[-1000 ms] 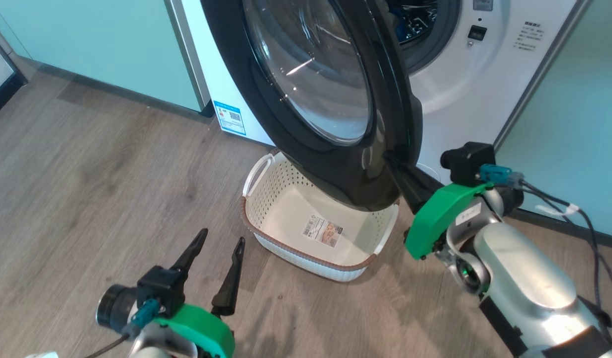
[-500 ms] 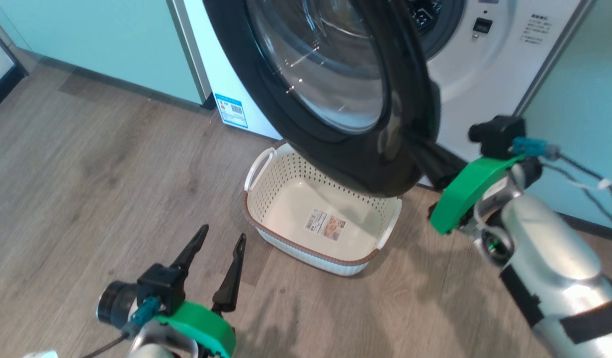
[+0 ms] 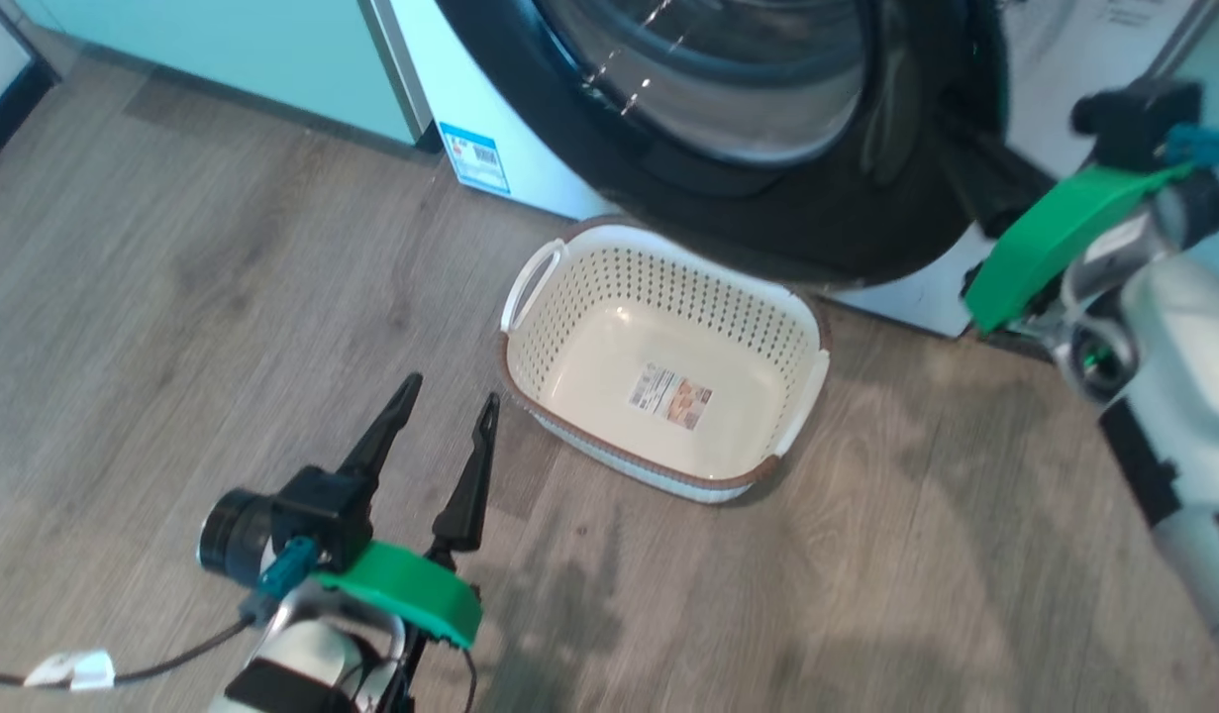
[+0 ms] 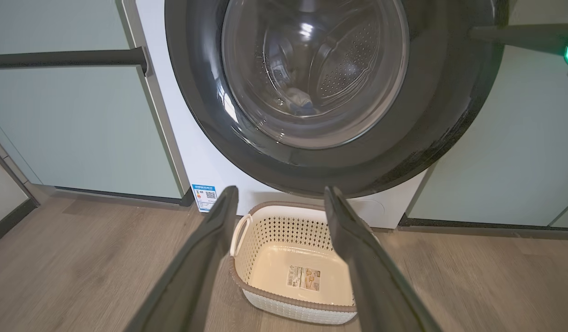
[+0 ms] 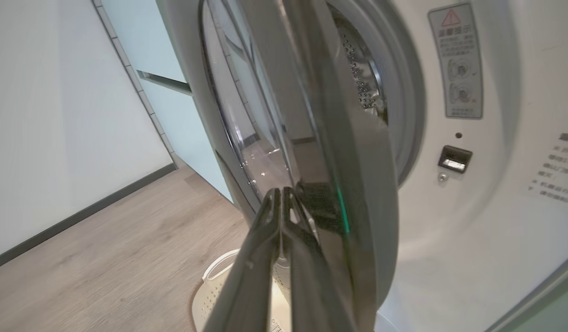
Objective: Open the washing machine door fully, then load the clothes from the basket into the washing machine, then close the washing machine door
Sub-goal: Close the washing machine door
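1. Glossy black washing machine door [image 4: 443, 120] faced square-on from left wrist; behind its glass, pale clothes [image 4: 298, 99] lying in the drum [image 4: 353, 74].
2. From right wrist, seen edge-on: ajar off the washing machine [image 5: 473, 240], right pincer [image 5: 280, 193] clenched, tips at its rim.
3. From head: basket [image 3: 599, 307] on floor [image 3: 173, 297] below door, base carrying a sticker [image 3: 670, 396]; left pincer [image 3: 451, 388] released, nearby.

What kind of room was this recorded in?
Probably a home laundry or utility corner: a white front-loading washing machine set between pale green cabinets, a perforated basket before it, and a wood-look plank floor.
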Robot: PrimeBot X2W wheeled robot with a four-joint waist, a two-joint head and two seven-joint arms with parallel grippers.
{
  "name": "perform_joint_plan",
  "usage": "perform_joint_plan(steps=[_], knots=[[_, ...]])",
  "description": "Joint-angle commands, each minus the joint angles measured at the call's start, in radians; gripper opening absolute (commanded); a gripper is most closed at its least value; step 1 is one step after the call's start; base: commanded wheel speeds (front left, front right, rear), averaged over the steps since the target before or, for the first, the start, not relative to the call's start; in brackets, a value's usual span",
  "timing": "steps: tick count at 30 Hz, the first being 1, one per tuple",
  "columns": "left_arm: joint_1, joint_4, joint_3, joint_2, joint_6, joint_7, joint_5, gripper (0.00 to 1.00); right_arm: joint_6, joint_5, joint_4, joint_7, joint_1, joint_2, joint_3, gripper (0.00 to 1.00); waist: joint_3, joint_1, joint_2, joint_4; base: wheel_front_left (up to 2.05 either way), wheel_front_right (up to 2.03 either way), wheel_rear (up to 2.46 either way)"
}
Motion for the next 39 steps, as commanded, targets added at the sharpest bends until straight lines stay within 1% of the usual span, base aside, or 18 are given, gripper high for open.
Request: perform_joint_plan(steps=[1, 7, 14, 23, 31, 39], knots=[[-0.058, -0.027, 0.033, 0.006, -0.004, -0.013, 0.011, 1.0, -0.003, -0.008, -0.013, 0.0, -0.059, -0.004, -0.012, 0.0, 0.022, -0.0001, 0.0, 0.008, 0.0, 0.0, 0.0], [-0.1, -0.009, 0.027, -0.01, -0.016, -0.029, 0.011, 1.0, -0.003, -0.013, 0.058, -0.003, -0.164, -0.022, -0.022, 0.0, 0.079, -0.0001, 0.0, 0.015, 0.0, 0.0, 0.0], [-0.144, 0.013, 0.025, -0.03, -0.032, -0.045, 0.013, 1.0, -0.003, -0.023, 0.152, -0.032, -0.287, -0.04, -0.015, 0.0, 0.138, -0.0001, 0.0, 0.031, 0.0, 0.0, 0.0], [-0.174, 0.04, 0.025, -0.055, -0.05, -0.055, 0.023, 1.0, -0.003, -0.014, 0.283, -0.088, -0.395, -0.054, -0.021, 0.0, 0.167, -0.0001, 0.0, 0.054, 0.0, 0.0, 0.0], [-0.172, 0.049, 0.04, -0.065, -0.057, -0.057, 0.032, 1.0, -0.003, -0.002, 0.335, -0.121, -0.415, -0.036, 0.024, 0.0, 0.164, -0.0001, 0.0, 0.054, 0.0, 0.0, 0.0], [-0.162, 0.055, 0.056, -0.067, -0.062, -0.057, 0.042, 1.0, -0.003, 0.027, 0.327, -0.149, -0.365, -0.018, 0.08, 0.0, 0.137, -0.0001, 0.0, 0.041, 0.0, 0.0, 0.0]])
